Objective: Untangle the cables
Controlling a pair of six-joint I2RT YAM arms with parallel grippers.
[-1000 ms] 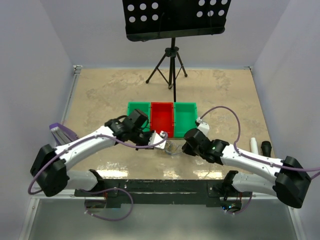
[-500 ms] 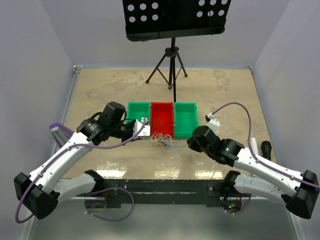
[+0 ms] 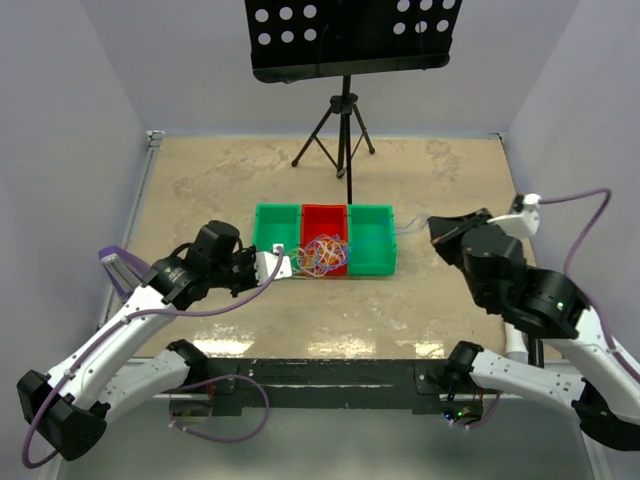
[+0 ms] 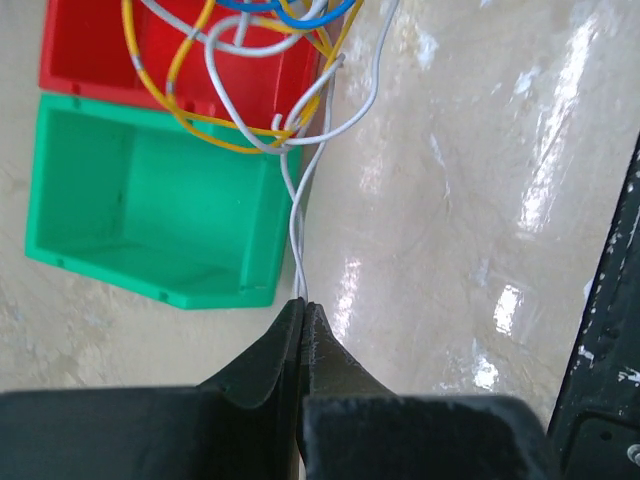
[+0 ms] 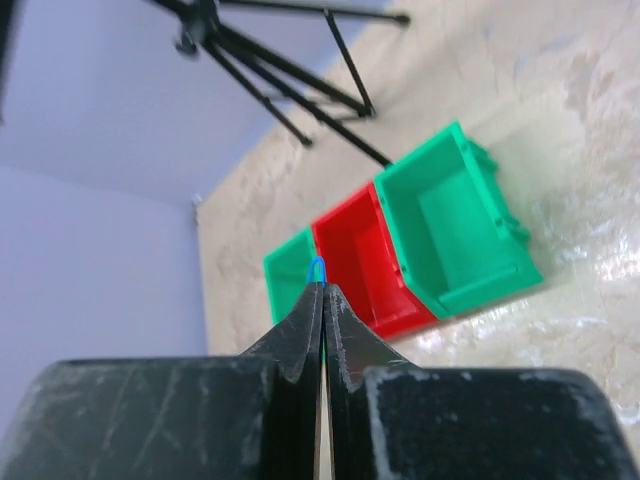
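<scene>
Cables (image 3: 325, 256) bunched over red bin (image 3: 322, 212), left claw (image 4: 302, 304) clamped on white strand (image 4: 296, 232), right claw (image 5: 320, 289) on blue loop (image 5: 316, 263)

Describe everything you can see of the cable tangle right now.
The cables are thin, floppy strands, whitish, yellow-orange and blue, knotted in loose overlapping loops. The bundle sits over the red bin; whether it rests in it or hangs above it cannot be told. Two whitish strands run from the tangle into the shut left gripper. A small blue loop pokes out of the shut right gripper; its link to the bundle is too thin to trace.
</scene>
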